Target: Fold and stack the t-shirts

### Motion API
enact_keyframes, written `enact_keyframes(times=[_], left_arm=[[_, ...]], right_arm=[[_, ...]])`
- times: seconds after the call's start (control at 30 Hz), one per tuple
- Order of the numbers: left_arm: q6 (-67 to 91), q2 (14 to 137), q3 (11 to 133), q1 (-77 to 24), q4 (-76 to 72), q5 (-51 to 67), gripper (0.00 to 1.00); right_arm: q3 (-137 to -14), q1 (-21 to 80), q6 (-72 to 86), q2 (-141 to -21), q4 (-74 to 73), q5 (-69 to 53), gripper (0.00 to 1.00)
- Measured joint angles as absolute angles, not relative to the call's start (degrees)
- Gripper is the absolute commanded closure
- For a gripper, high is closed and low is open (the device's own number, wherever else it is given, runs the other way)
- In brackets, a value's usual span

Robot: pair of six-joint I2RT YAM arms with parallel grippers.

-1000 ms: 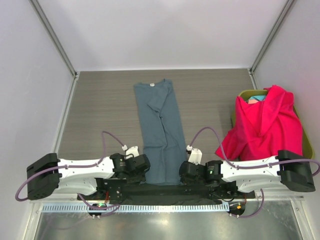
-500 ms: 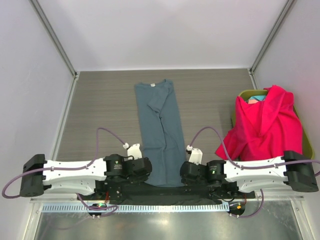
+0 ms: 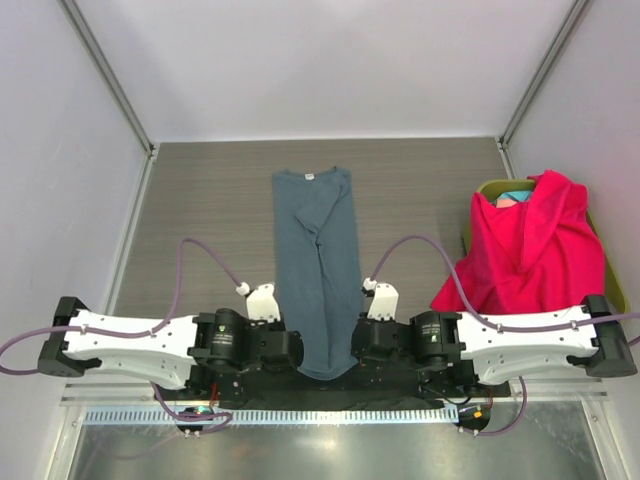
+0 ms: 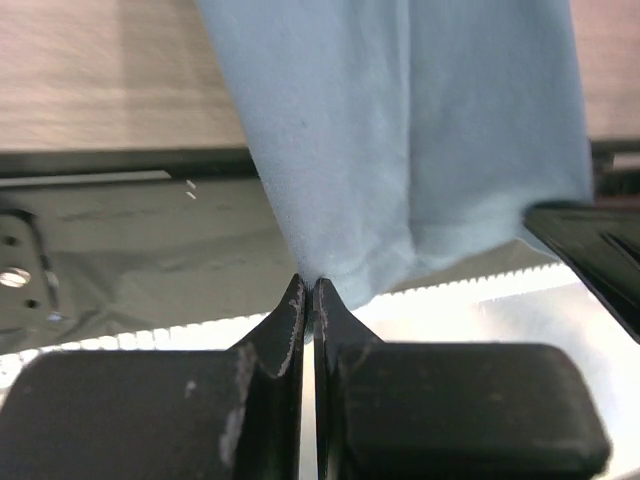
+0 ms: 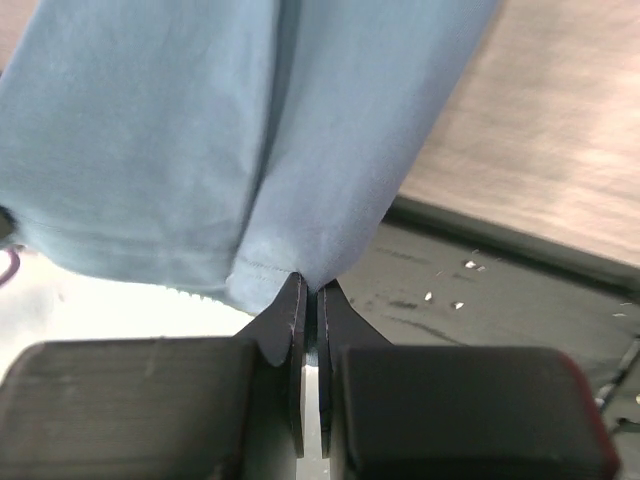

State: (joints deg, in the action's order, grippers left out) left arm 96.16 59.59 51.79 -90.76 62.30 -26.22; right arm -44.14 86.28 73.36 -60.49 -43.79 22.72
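Observation:
The slate grey-blue t-shirt (image 3: 318, 260) lies folded into a long narrow strip down the middle of the table, white neck label at its far end. My left gripper (image 3: 292, 352) is shut on its near left hem corner (image 4: 330, 265). My right gripper (image 3: 348, 352) is shut on its near right hem corner (image 5: 290, 262). Both lift the near hem a little above the table's front edge. A bright pink-red t-shirt (image 3: 525, 250) drapes over the olive-green bin (image 3: 612, 285) at the right, with teal and pale pink cloth (image 3: 512, 197) showing inside.
The table (image 3: 200, 230) is grey wood-grain, with white walls on three sides. A black strip (image 3: 320, 385) and a metal ledge run along the near edge under the arms. The bin stands against the right wall.
Both grippers have moved inward toward each other and lifted the shirt's near hem. The shirt's far end has slid slightly right and nearer, and the strip has narrowed at the near end.

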Motion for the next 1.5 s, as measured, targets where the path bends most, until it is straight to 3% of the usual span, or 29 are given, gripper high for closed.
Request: enact_keyframes(times=[0.17, 0.37, 0.47, 0.67, 0.97, 1.2, 1.3, 1.33, 1.4, 1.5], left_arm=[[92.49, 57.41, 55.64, -84.9, 66.52, -29.8, 1.0], [73.78, 56.58, 60.14, -59.86, 61.84, -26.39, 1.0], [63.77, 62.81, 63.99, -47.2, 57.45, -20.73, 1.0], [50.37, 81.1, 74.19, -31.27, 49.54, -10.66, 1.0], [41.91, 101.27, 85.65, -22.57, 45.63, -2.85, 1.0], [40.01, 108.25, 89.89, -20.73, 45.8, -1.34, 0.98], [39.68, 112.38, 94.04, -19.77, 46.52, -0.67, 0.8], [39.77, 114.28, 96.23, -19.29, 47.27, -0.03, 0.71], [39.77, 119.68, 102.94, -17.96, 50.0, 1.39, 0.57], [39.75, 130.32, 119.46, -15.57, 54.81, 2.98, 0.49]], right_arm=[[-48.53, 79.44, 68.36, -61.01, -47.4, 24.32, 0.99], [-57.25, 60.9, 54.22, -67.55, -47.53, 22.94, 0.99], [-63.44, 52.07, 46.63, -74.08, -45.47, 19.7, 0.99], [-75.96, 40.53, 35.51, -90.19, -41.54, 14.92, 0.99], [-87.92, 33.23, 27.2, -107.33, -40.12, 8.91, 0.99], [-93.01, 31.09, 24.77, -113.86, -40.16, 5.37, 0.99], [-96.73, 30.06, 24.1, -117.23, -40.77, 3.4, 0.64], [-99.04, 29.56, 24.08, -118.91, -41.21, 2.7, 0.39], [-107.5, 27.86, 23.49, -124.29, -43.9, 0.69, 0.29], [-124.53, 24.53, 23.07, -133.47, -46.61, -1.39, 0.27]])
